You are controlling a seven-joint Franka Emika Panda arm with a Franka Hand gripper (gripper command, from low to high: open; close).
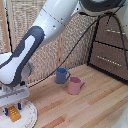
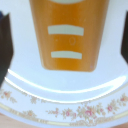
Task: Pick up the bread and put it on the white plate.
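Note:
The toast, a small orange-yellow slab, lies on the large white plate at the exterior view's lower left. My clamp hovers just over it with its dark blue fingers spread on either side. In the wrist view the toast fills the middle, resting on the white plate with its floral rim. A dark finger shows at each side edge, with a strip of white plate between finger and toast. The clamp is open and not touching the toast.
A blue mug and a pink mug stand on the pale wooden worktable, to the exterior view's right of the plate. A dark brown drawer cabinet stands at the back right. A wicker screen lines the back.

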